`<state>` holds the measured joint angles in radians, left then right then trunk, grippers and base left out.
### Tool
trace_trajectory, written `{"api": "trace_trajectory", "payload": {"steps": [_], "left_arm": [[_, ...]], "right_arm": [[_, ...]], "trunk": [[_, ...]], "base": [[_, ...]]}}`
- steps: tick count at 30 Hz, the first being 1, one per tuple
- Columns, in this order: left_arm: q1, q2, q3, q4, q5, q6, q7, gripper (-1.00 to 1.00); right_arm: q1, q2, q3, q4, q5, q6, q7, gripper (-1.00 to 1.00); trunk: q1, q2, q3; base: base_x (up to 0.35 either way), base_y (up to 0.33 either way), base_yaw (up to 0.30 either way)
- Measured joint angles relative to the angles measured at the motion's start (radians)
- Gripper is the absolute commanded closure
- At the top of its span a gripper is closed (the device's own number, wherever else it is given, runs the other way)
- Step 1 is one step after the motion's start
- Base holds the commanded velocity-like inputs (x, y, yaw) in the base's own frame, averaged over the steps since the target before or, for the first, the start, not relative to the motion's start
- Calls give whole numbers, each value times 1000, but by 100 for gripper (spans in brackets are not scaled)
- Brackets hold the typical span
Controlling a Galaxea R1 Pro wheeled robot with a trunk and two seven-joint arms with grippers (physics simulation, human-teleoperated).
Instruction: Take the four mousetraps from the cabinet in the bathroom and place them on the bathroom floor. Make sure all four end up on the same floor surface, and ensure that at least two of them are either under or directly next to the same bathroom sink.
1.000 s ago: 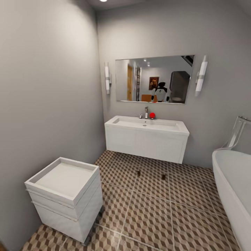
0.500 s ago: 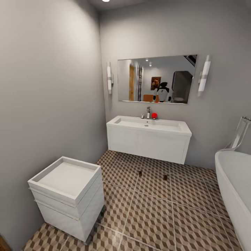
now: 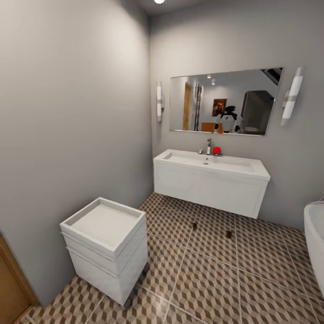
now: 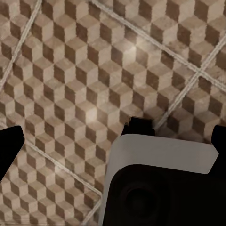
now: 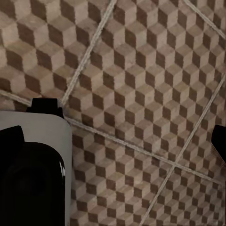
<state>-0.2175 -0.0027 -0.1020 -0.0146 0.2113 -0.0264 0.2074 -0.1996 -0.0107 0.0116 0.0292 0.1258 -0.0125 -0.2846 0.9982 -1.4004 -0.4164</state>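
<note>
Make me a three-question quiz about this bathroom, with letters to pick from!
1. Where are the two small dark things on the floor?
A. in front of the sink
B. on the white box
C. in the tub

2. What colour is the ball by the faucet?
A. blue
B. red
C. green

3. What lies on top of the white box?
A. towels
B. a trap
C. nothing visible

Answers:
1 A: both things lie on the floor just before the sink.
2 B: the ball beside the faucet is red.
3 C: the box top looks bare.
</note>
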Motion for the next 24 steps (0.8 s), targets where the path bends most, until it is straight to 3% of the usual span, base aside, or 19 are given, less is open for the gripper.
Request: {"api": "trace_trajectory", "payload": {"steps": [24], "left_arm": [[-1, 0, -1, 0, 0, 0, 0, -100]], "right_arm": [[0, 1, 0, 0, -4, 0, 2, -100]], "trunk": [[0, 0, 0]], "base": [[0, 0, 298]]}}
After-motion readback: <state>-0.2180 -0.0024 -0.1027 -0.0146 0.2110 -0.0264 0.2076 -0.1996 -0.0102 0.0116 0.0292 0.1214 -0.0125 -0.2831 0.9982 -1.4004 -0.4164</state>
